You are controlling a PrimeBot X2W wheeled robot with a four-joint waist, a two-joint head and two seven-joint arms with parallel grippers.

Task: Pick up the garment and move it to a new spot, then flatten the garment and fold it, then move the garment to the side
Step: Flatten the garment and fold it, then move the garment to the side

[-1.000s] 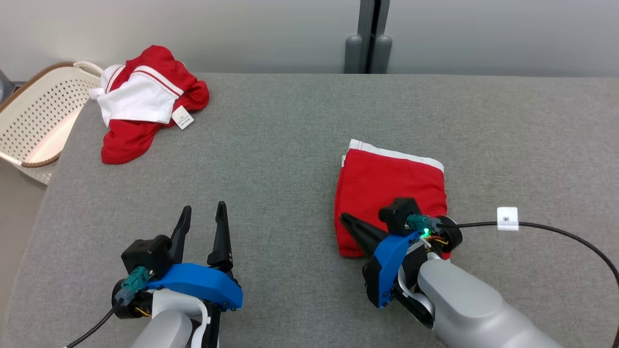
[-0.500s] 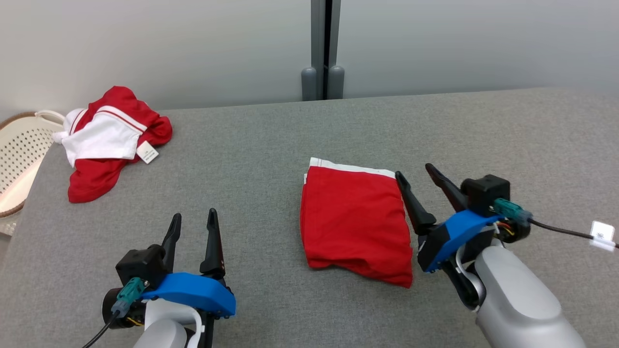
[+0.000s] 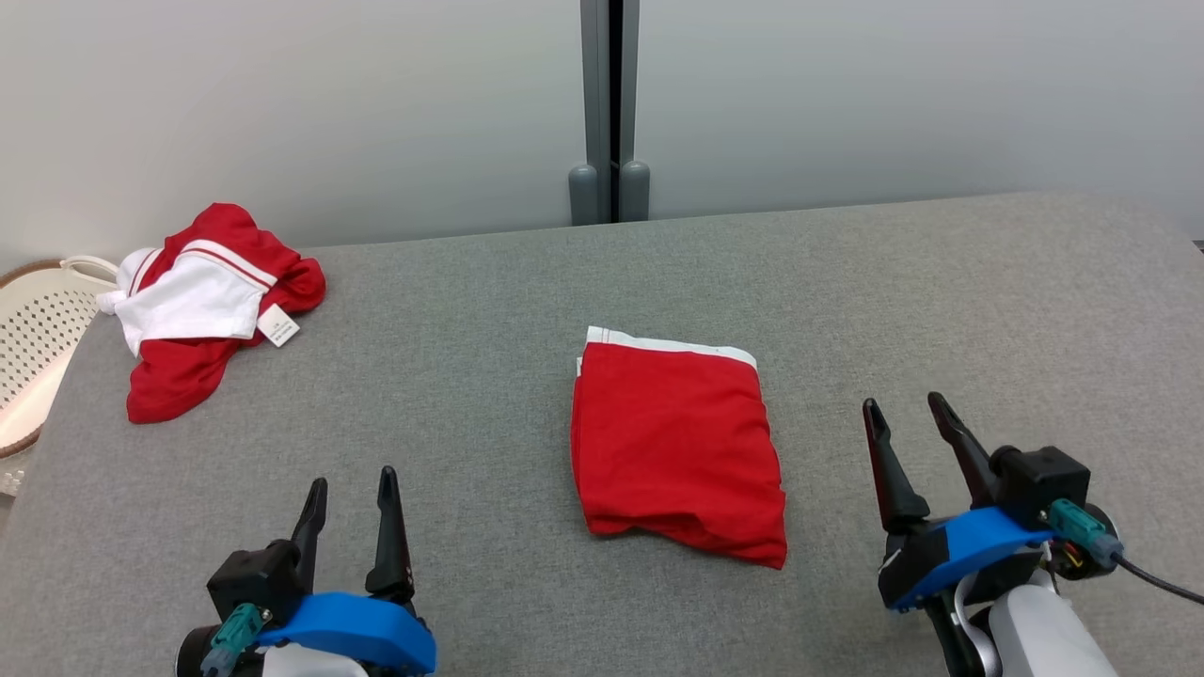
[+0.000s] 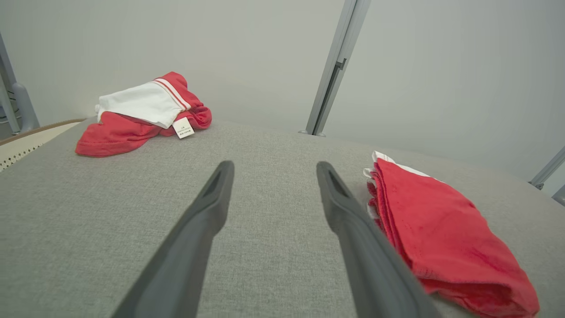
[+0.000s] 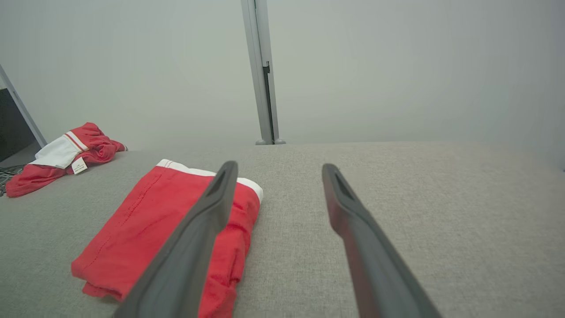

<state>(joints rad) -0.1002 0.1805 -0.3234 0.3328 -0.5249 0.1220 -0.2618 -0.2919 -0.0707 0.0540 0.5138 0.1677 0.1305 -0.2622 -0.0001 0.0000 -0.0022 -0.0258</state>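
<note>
Released from the folded red cloth garment with a white waistband point(image 3: 673, 451), the right gripper point(image 3: 902, 401) has drawn back, its jaws spread and empty. That garment lies flat on the grey fabric tabletop point(image 3: 451, 395) to its left, and right of the left gripper point(image 3: 353, 476), likewise spread and empty.

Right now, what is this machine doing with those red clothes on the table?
A two-armed robot is folding laundry. A folded red garment lies flat on the grey table, touched by neither arm. The left end effector and right end effector are on either side of it, both open and empty. A crumpled red and white garment sits at the far left corner, beside a basket.
</note>
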